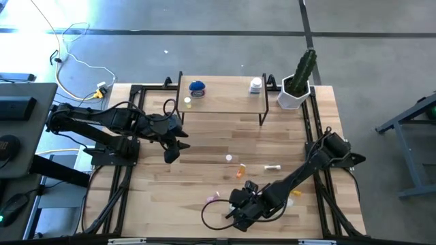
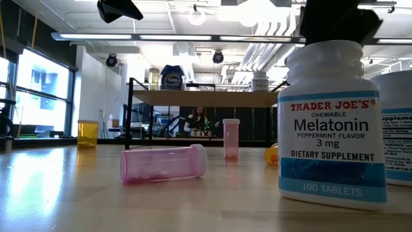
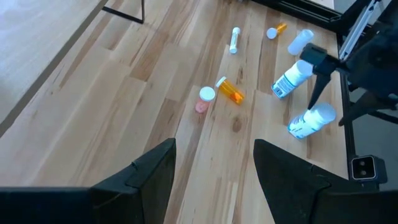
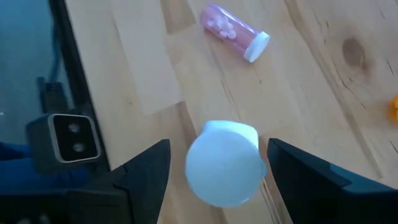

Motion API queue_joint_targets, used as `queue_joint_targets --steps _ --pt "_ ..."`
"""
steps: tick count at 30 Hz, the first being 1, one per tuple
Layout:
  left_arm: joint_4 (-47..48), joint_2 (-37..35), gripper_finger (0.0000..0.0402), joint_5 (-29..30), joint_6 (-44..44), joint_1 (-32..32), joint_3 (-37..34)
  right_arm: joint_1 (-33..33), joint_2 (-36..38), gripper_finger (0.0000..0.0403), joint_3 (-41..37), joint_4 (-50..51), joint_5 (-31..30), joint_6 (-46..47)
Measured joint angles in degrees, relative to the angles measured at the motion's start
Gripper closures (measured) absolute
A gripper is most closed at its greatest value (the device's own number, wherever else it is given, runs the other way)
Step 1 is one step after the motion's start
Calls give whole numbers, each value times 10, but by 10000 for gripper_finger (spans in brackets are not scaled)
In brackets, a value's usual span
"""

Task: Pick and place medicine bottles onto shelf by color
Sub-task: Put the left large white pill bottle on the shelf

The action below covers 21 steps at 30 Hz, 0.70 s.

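**Right gripper straddles a white bottle at the table's near edge**

Pale wood planks form the table top (image 1: 204, 146), with a concrete floor around it and a lit ceiling of pipes and strip lights in the low view. At the far edge stands the low shelf with a light wood board on thin black legs (image 1: 225, 99). On it sit a squat blue-lidded jar (image 1: 197, 87), a small white-capped yellow bottle (image 1: 187, 102) beside it, and a white bottle (image 1: 255, 85) toward the other end. Just off that end stands a white hexagonal pot holding a green cactus (image 1: 298, 85).

The right gripper (image 4: 214, 171) is low over the near edge, its two dark fingers spread apart on either side of the white cap of a white melatonin bottle (image 2: 331, 122), which stands upright; the fingers do not close on it. A second white bottle with a blue label (image 2: 399, 129) stands just beside it. A clear pink vial with a white cap (image 4: 233, 31) lies on its side nearby.

Mid-table, a pink vial stands upright (image 3: 204, 99), an orange vial (image 3: 230, 91) lies beside it, and a slim white tube (image 3: 235, 40) lies farther off.

The left gripper (image 3: 214, 168) hovers above the table's left side, fingers parted and empty.
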State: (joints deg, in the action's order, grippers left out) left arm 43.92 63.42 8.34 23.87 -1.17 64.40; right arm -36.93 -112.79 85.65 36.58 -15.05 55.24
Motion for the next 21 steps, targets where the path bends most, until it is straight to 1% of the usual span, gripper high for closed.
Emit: queue_joint_targets --steps 8,11,17,21 --pt "0 0 197 0 1 0 0 0 -28 147 0 0 7 30" --pt "0 0 197 0 1 0 0 0 -28 168 0 1 7 30" --pt "0 0 197 0 0 0 0 3 -28 243 0 2 20 32" --pt "0 0 197 0 0 0 0 9 -26 245 0 4 25 23"
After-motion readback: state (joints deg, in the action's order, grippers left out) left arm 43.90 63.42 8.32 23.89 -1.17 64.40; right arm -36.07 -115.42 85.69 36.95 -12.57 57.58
